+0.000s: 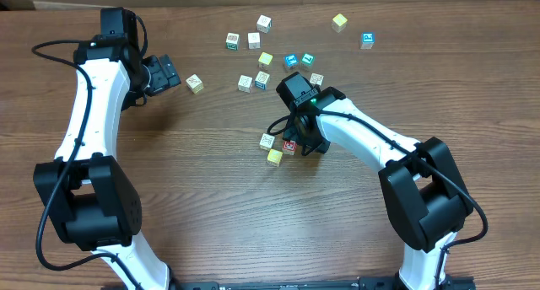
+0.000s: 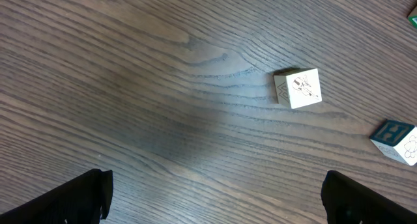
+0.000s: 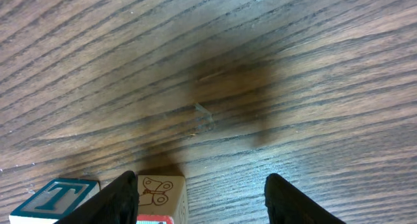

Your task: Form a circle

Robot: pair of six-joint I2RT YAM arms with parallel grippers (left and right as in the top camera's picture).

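Note:
The circle (image 1: pixel 277 148) is a small tight cluster of letter cubes at the table's middle: a whitish cube (image 1: pixel 267 141), a red-printed cube (image 1: pixel 289 147) and a yellow cube (image 1: pixel 274 157). My right gripper (image 1: pixel 302 143) stands low at the cluster's right side, open. In the right wrist view the butterfly-faced cube (image 3: pixel 159 190) rests against the left finger (image 3: pixel 111 201), with a wide gap to the other finger, and a teal T cube (image 3: pixel 52 196) lies outside the jaws of the right gripper (image 3: pixel 202 199). My left gripper (image 1: pixel 166 73) hovers open at the far left.
Several loose cubes lie scattered behind the cluster, from a pale cube (image 1: pixel 195 83) beside the left gripper to a blue one (image 1: pixel 368 40) at the back right. The left wrist view shows a whitish cube (image 2: pixel 298 88) and a teal cube (image 2: pixel 395 139) ahead of the left gripper (image 2: pixel 215 204).

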